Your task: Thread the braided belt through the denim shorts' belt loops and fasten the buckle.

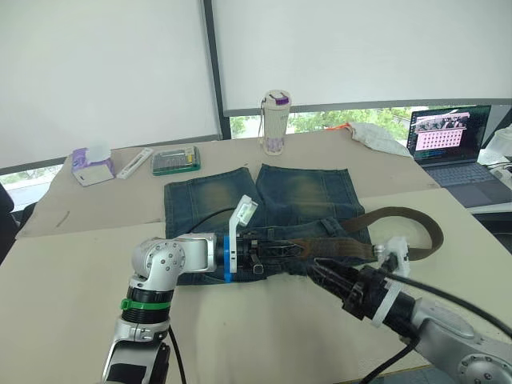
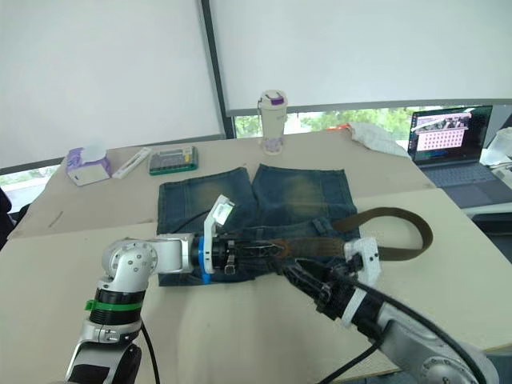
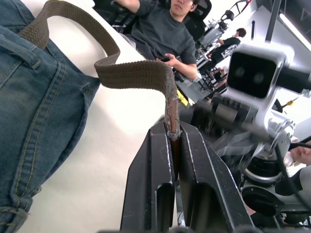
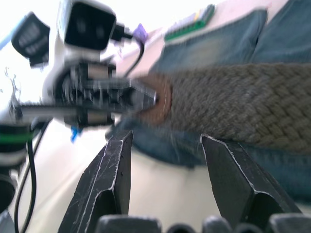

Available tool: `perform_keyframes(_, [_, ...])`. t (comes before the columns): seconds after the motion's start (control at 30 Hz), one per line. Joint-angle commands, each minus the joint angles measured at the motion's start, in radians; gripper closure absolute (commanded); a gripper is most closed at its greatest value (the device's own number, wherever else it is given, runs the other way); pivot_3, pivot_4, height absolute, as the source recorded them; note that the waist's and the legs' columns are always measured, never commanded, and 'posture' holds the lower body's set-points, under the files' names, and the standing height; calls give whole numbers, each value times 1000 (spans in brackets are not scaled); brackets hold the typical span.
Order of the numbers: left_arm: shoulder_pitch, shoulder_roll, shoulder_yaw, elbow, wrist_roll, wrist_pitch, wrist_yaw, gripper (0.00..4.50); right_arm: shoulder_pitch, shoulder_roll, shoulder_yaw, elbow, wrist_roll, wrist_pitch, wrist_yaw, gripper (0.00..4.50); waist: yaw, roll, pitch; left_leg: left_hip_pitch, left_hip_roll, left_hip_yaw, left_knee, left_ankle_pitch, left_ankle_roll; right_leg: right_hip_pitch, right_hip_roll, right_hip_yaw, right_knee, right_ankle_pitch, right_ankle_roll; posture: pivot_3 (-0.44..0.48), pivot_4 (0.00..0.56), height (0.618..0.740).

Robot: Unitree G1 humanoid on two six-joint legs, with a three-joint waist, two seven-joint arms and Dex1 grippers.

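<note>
- One braided belt (image 1: pixel 352 246) is laid along the waistband of one pair of denim shorts (image 1: pixel 264 210) on the table (image 1: pixel 80 272), its far part curving in a loop past the shorts' right edge.
- The belt's leather-tipped end (image 3: pixel 171 114) is pinched between the pressed-together fingers of the left gripper (image 1: pixel 290 248), whose forearm is held level over the waistband, pointing toward the robot's right.
- The right gripper (image 4: pixel 165 141) is angled in from the right, fingers spread, just beside that tip without touching it.

brown braided belt (image 1: pixel 404 214), faded blue denim shorts (image 1: pixel 304 190)
</note>
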Motion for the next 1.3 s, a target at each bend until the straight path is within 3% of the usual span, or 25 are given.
perform_keyframes(0.03, [9,11,5,-44,-39,12,7,4500,-36,-9,-37,-4,110,-74,-44,2003,0,0,0,0,0,0,0,0,0,0,0,0,0,0,0,0,150,740])
perform_keyframes(0.13, [18,17,1,-49,-46,9,14,4500,-54,-26,-42,9,178,-101,-80,2003,-1,0,0,0,0,0,0,0,0,0,0,0,0,0,0,0,150,740])
perform_keyframes(0.4, [25,36,-11,-54,-54,6,12,4500,-62,-51,-10,16,207,-145,-133,4475,-1,0,0,0,0,0,0,0,0,0,0,0,0,0,0,0,150,740])
perform_keyframes(0.87, [18,55,-28,-41,-52,-4,-2,4500,-75,-45,46,19,187,-200,-189,4475,-1,0,0,0,0,0,0,0,0,0,0,0,-1,0,0,0,150,740])
perform_keyframes(0.9, [19,55,-27,-41,-55,-3,-2,4500,-77,-47,50,18,176,-203,-188,3770,-1,0,0,0,0,0,0,0,0,0,0,0,-1,0,0,0,150,740])
perform_keyframes(1.0, [21,56,-29,-41,-57,-3,-3,4500,-86,-47,62,20,136,-213,-198,2845,-1,0,0,0,0,0,0,0,0,0,0,0,-1,0,0,0,150,740])
perform_keyframes(1.13, [23,59,-32,-38,-55,-5,-6,4500,-102,-28,65,31,129,-236,-214,2845,-1,1,0,-1,0,0,0,0,0,0,0,0,-1,0,0,0,150,740])
perform_keyframes(1.3, [25,68,-35,-35,-51,-9,-11,4500,-97,-32,72,24,134,-241,-206,4366,-2,1,0,-1,0,0,0,0,0,0,0,0,-1,0,0,0,150,740])
